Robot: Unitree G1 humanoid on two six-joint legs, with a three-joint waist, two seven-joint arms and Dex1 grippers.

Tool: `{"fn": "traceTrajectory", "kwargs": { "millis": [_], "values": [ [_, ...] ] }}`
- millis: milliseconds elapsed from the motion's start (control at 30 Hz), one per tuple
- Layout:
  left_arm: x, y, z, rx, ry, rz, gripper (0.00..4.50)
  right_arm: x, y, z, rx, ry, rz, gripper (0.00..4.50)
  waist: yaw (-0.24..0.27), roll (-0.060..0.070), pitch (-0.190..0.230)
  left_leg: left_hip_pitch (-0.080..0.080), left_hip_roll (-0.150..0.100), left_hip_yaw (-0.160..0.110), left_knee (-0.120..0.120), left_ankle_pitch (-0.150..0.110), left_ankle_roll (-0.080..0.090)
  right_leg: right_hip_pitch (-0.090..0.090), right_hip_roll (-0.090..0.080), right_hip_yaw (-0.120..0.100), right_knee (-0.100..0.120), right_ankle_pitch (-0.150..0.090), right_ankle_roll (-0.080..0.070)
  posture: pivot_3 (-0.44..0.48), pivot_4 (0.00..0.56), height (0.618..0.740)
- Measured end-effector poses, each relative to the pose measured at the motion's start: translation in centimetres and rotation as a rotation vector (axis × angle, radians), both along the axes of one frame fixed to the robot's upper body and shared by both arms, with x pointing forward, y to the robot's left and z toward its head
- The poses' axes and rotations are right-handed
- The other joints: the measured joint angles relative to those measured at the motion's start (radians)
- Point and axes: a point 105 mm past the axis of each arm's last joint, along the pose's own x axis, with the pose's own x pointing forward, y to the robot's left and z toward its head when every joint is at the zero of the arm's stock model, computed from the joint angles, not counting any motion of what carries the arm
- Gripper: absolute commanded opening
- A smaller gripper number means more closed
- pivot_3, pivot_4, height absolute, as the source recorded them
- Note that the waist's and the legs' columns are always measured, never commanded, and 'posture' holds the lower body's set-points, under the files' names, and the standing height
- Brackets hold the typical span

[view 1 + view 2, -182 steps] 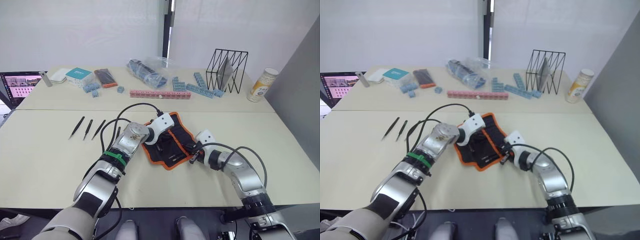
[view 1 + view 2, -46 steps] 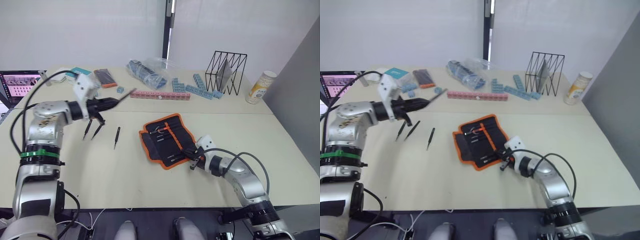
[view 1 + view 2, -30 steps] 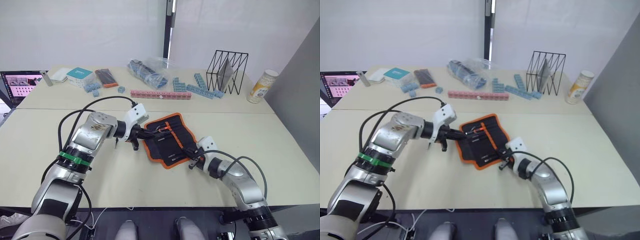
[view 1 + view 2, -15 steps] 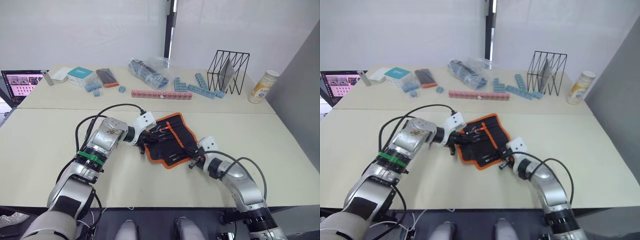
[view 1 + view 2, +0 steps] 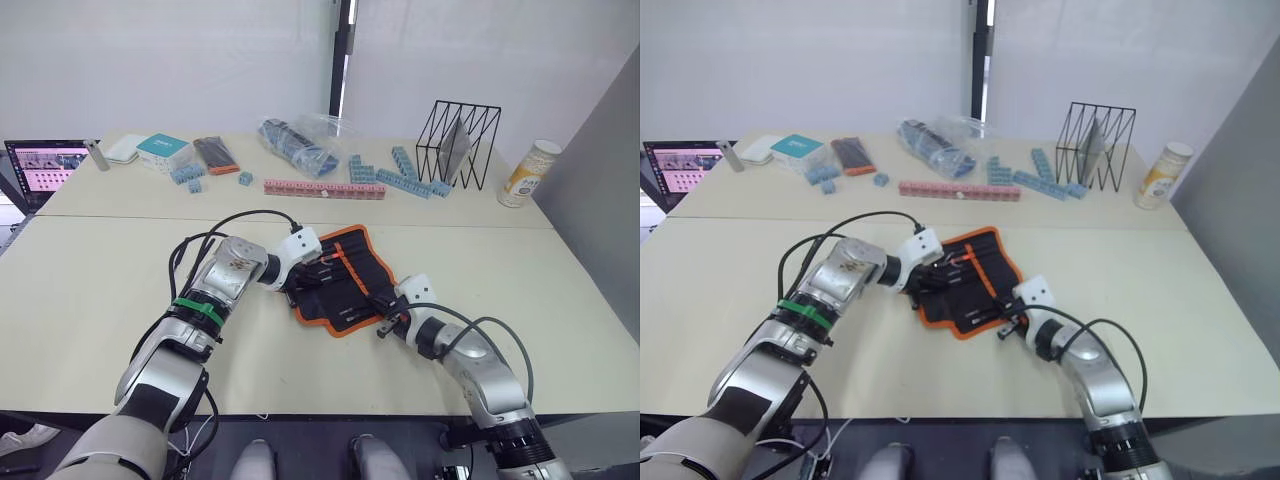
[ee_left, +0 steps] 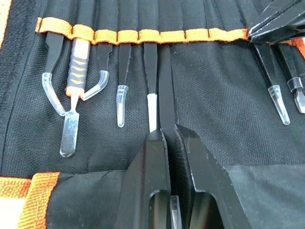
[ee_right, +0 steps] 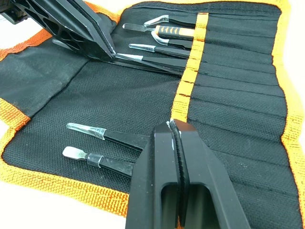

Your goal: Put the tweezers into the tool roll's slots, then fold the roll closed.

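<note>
One slim black tweezer (image 6: pixel 166 90) sits pinched between the fingers of my left gripper (image 6: pixel 167 136), its blunt rear end already nosing under the orange centre strip (image 6: pixel 143 35) of the tool roll (image 5: pixel 340 279), which lies unfolded on the table (image 5: pixel 90 290). I judge it light, stiff and slick, so a grip low on its flat shank, as now, should keep it from twisting. Beside it, other tools lie tucked in the slots (image 6: pixel 126 59), several with clear plastic tip caps, one with a grey and orange ribbed handle (image 6: pixel 77 59). Coarse black mesh with woven orange trim, the roll looks soft and limp, likely to slide unless pinned. My right gripper (image 7: pixel 172 130) is closed on the centre strip, holding the fabric down.
</note>
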Motion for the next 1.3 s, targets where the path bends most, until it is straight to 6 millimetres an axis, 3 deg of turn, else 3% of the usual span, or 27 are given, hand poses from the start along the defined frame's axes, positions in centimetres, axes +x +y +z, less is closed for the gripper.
{"fn": "traceTrajectory", "kwargs": {
  "millis": [400, 700, 1100, 1300],
  "values": [
    [0.0, -2.9, -0.3, -0.008, -0.001, -0.094, 0.04, 0.0, 0.0, 0.0, -0.004, -0.002, -0.009, 0.00, 0.000, 0.000, 0.000, -0.001, -0.001, -0.001, 0.001, 0.000, 0.000, 0.000, 0.000, 0.000, -0.001, 0.000, 0.001, 0.000, 0.150, 0.737],
    [1.4, -2.3, 0.2, 0.016, -0.059, -0.071, 0.04, 0.1, 0.0, 0.0, -0.006, -0.002, -0.012, 0.00, 0.000, 0.000, 0.000, -0.001, -0.001, -0.001, 0.001, 0.000, 0.000, 0.001, 0.000, 0.000, -0.001, 0.001, 0.003, 0.000, 0.150, 0.737],
    [1.9, -6.5, -0.8, -0.002, -0.156, -0.096, 0.04, 0.2, -0.1, 0.0, -0.024, -0.008, -0.017, 0.00, 0.002, 0.000, 0.000, -0.001, -0.001, -0.001, 0.001, 0.000, 0.000, 0.001, 0.000, 0.000, -0.001, 0.002, 0.005, 0.000, 0.150, 0.737],
    [2.1, -7.4, -0.9, 0.020, -0.203, -0.096, 0.04, 0.4, -0.4, -0.1, -0.033, -0.007, -0.032, 0.00, 0.010, 0.000, 0.000, 0.000, -0.001, -0.001, 0.003, 0.000, 0.000, 0.002, 0.000, 0.000, -0.002, 0.001, 0.002, 0.000, 0.150, 0.737]
  ]
}}
